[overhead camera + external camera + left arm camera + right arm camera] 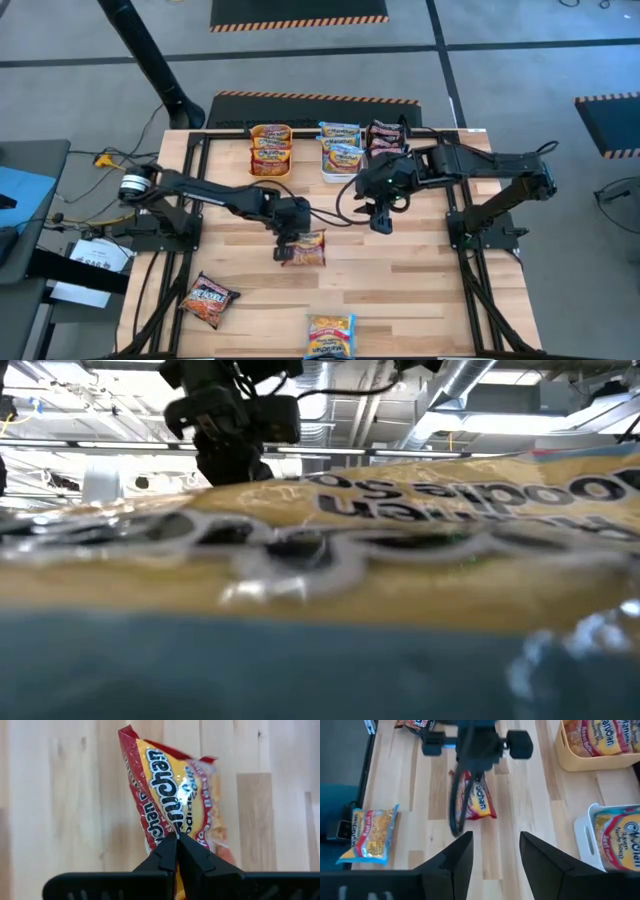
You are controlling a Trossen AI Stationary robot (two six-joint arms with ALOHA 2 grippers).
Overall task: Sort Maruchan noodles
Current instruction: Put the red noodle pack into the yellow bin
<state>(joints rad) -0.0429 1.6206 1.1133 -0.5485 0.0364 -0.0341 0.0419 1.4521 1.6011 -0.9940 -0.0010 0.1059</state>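
The left gripper (290,243) sits near the middle of the table (420,290), its fingers pressed together on a fold in the face of an orange-yellow packet (306,248) of Maruchan noodles. The left wrist view shows a fold of the wrapper pinched between the dark tips (167,851), with the rest of the packet hanging slack toward the wood. Holding it by that pinched fold probably makes sense: the flat, crinkly plastic offers little else to catch.

The right gripper (383,212) hovers between the table's middle and the far edge, fingers well apart and empty, with nothing touching them in the right wrist view (496,851). It appears to be waiting just in front of the bins.

Along the far edge, the orange bin (270,166) holds matching orange-yellow packets, and the white bin (327,176) beside it holds light blue ones; a dark packet (384,134) lies further right, though its container is hard to make out. A maroon packet (207,300) lies near the near left corner, and a blue packet (331,335) rests at the near edge, filling the low view. Both are unsorted.
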